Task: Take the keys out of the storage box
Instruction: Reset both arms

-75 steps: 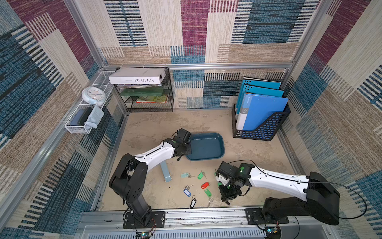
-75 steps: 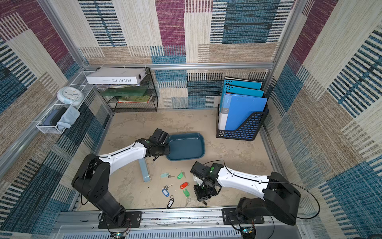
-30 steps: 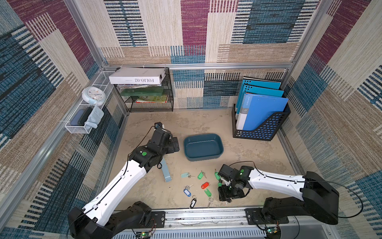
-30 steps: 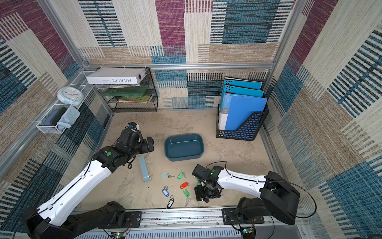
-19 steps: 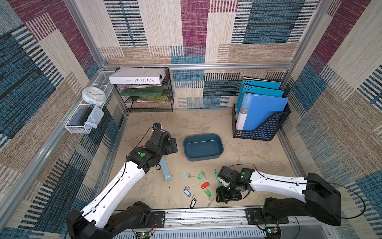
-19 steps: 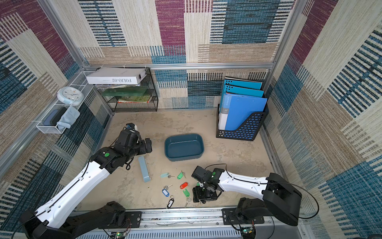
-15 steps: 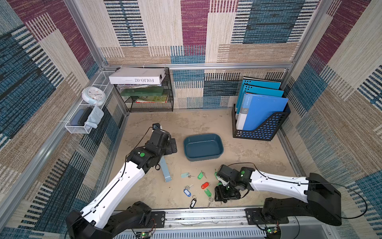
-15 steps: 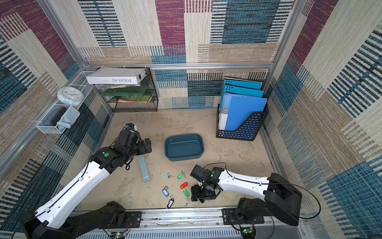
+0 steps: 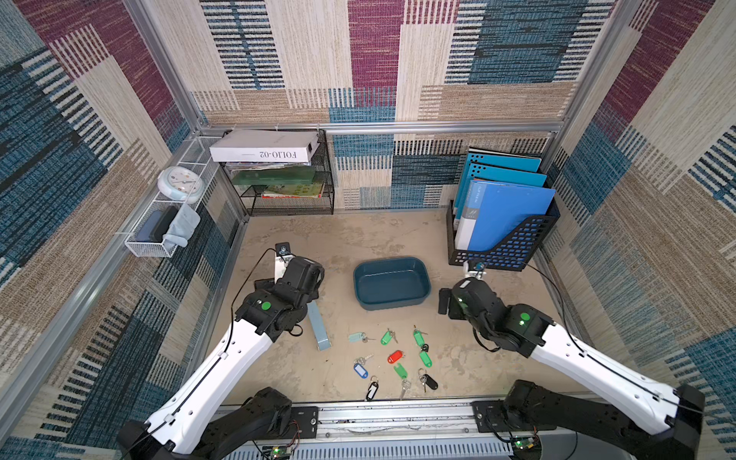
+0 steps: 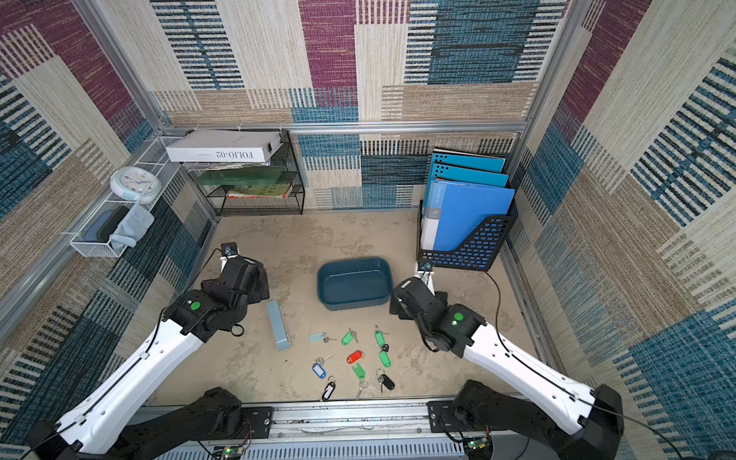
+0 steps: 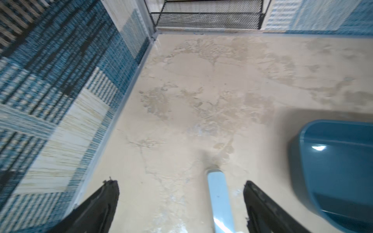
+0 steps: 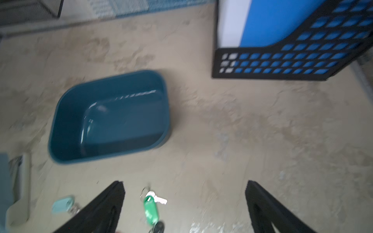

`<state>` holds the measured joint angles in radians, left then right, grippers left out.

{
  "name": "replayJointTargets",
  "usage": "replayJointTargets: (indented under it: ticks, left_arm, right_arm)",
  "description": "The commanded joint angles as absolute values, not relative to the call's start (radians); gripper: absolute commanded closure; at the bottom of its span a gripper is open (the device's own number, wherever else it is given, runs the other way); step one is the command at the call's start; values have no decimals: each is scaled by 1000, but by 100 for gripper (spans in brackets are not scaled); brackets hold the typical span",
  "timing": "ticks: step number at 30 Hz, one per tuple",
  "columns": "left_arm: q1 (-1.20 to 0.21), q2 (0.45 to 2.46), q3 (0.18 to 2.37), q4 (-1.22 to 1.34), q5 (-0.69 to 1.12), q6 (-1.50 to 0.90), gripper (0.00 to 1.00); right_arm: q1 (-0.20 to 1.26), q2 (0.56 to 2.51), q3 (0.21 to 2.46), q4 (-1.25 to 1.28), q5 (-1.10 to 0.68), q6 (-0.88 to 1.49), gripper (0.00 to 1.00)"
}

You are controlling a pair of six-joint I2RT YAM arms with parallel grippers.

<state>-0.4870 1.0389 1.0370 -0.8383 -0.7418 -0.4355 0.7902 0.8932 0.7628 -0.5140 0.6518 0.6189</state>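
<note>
Likely light and loose, the small colour-tagged metal keys [image 9: 395,356] near the dark teal plastic storage box [image 9: 392,284] were best pinched by a stiff tag [image 12: 150,209]; left gripper [image 11: 179,182] and right gripper [image 12: 184,182] stood open, empty.

Mock office inside a robot test booth: fabric-patterned walls [image 9: 374,59], blue folders [image 9: 506,215] in a file holder [image 9: 513,247], paper rack [image 9: 286,199], desk clock [image 9: 180,184].

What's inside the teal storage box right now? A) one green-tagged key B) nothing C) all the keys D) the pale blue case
B: the storage box shows a bare floor in both top views and the right wrist view; the keys lie on the tabletop in front of it.
</note>
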Motion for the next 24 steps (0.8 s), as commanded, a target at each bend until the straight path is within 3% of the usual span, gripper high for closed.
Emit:
replayJointTargets:
  ticks: [1, 5, 8, 10, 13, 17, 22, 24]
  left_arm:
    - [-486, 1041, 983, -782, -910, -311, 1]
    - [-472, 1008, 891, -607, -902, -229, 1]
    - [-391, 967, 777, -408, -813, -145, 1]
    - [-329, 971, 764, -421, -830, -247, 1]
    - [-302, 1012, 717, -400, -929, -409, 1]
    - [-302, 1116, 595, -171, -969, -456, 1]
    - [-302, 1273, 527, 72, -962, -339, 1]
    - [-302, 1291, 528, 144, -857, -235, 4]
  right_arm:
    - [740, 742, 556, -59, 906, 311, 1]
    - [641, 566, 318, 228, 922, 29, 1]
    - [514, 511, 244, 262, 853, 38, 1]
    - [430, 522, 198, 331, 730, 73, 1]
    - [344, 634, 152, 497, 597, 82, 1]
    - [252, 917, 205, 625, 524, 33, 1]
    - [179, 1130, 196, 839, 418, -18, 1]
    - [143, 1185, 180, 916, 346, -27, 1]
